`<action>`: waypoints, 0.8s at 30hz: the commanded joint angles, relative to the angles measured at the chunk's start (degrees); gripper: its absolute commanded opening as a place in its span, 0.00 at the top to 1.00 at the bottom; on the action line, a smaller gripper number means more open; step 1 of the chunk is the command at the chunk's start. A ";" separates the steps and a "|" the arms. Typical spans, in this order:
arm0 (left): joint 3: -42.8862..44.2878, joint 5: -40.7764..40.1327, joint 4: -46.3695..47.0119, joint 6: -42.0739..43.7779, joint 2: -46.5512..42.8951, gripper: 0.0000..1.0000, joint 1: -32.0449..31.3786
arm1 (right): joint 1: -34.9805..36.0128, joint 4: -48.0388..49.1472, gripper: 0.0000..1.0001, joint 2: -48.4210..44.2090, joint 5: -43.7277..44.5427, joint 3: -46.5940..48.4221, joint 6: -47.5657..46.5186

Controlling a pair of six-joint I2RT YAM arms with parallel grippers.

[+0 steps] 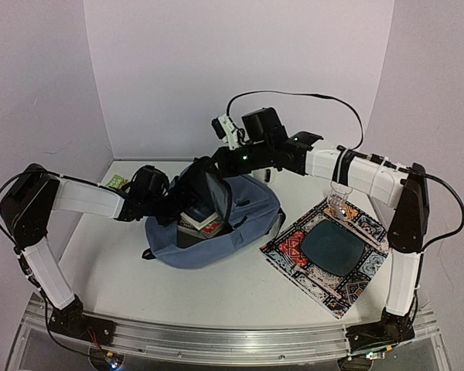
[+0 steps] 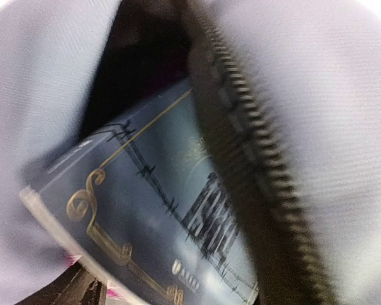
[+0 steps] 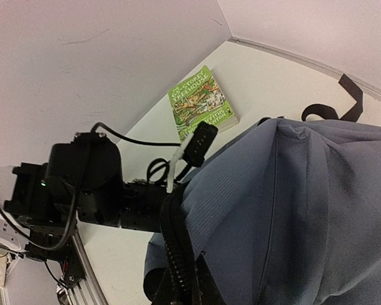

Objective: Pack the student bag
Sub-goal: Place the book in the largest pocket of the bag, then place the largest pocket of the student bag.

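Note:
The slate-blue student bag (image 1: 216, 249) lies mid-table with its mouth facing up. My right gripper (image 1: 210, 165) is shut on the bag's upper flap and holds it raised, so the opening gapes; the zipper edge (image 3: 178, 254) runs between its fingers (image 3: 200, 283). My left gripper (image 1: 172, 204) reaches into the mouth, and fabric hides its fingers. Books (image 1: 199, 222) show inside the bag. The left wrist view is filled by a dark blue book cover (image 2: 152, 216), grey-blue fabric and the dark zipper (image 2: 254, 159).
A green paperback (image 1: 117, 182) lies flat at the back left near the wall (image 3: 201, 101). A patterned cloth mat (image 1: 294, 267) with a dark square on it lies right of the bag, and a clear glass (image 1: 340, 198) stands at its far corner.

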 commanded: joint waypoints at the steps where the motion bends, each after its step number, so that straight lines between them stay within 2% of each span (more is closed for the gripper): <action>1: 1.98 -6.81 -13.41 8.06 -6.79 0.13 0.08 | -0.51 2.80 1.00 0.10 0.86 -1.89 1.22; 4: 0.49 -8.53 -17.07 9.31 -10.51 0.07 0.15 | -1.56 2.78 1.00 0.68 1.24 -4.22 3.35; 9: -0.35 -10.76 -22.90 11.32 -15.80 0.05 0.84 | -2.70 2.79 1.00 2.61 1.78 -7.04 6.32; 14: -2.31 -8.57 -25.63 12.71 -19.04 0.06 8.20 | -4.04 2.80 0.98 4.92 2.47 -9.69 9.37; 18: -0.46 -6.13 -28.73 15.22 -16.34 0.06 15.65 | -4.69 2.78 0.90 5.67 2.78 -11.75 10.43; 24: 6.28 -10.79 -31.59 20.19 -7.48 0.03 21.78 | -4.75 3.03 0.74 3.98 1.60 -12.22 7.94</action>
